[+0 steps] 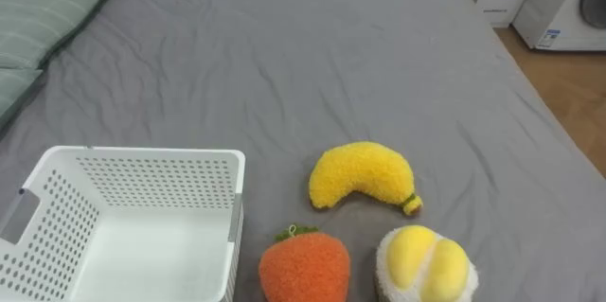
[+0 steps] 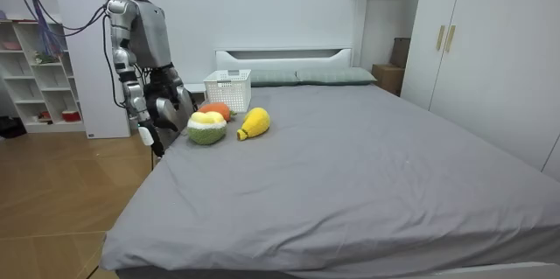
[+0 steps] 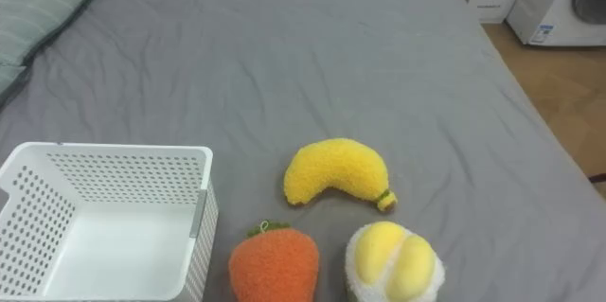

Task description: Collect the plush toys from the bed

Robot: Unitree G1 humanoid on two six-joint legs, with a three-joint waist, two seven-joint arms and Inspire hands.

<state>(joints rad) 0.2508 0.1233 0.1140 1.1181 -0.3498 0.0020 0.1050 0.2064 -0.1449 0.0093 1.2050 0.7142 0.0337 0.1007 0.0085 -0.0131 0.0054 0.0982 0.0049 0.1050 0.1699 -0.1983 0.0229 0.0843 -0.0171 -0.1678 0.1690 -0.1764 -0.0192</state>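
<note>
Pillow (image 1: pixel 47 8) is lying far left on the grey bed (image 1: pixel 312 56). The white perforated basket (image 1: pixel 142 158) is sitting at lower left, nothing in it. Just right of it, three toys are waiting, all on the sheet, none collected: the orange plush fruit (image 1: pixel 305 266) is sitting closest to the basket, the plush banana (image 1: pixel 365 175) is lying a bit further in, and the yellow-and-white plush fruit (image 1: pixel 426 264) is sitting rightmost, close to the orange one. A white box with a black thing on top and a washing machine (image 1: pixel 568 4) are showing far right, off the bed.

Risks, as a guess: the two near toys are sitting by the bed edge, so a sloppy reach is likely to nudge one off onto the floor. The plush is squashy, so a shallow pinch may slip. The basket looks light, so a toy hitting its rim could shove or tip it.

The room view is adding the robot standing at the bedside by the toys, right hand (image 2: pixel 147 132) hanging low beside the mattress; I cannot tell how its fingers are set. It is also showing a green rind on the rightmost toy. The eye views are giving the basket's inside.
</note>
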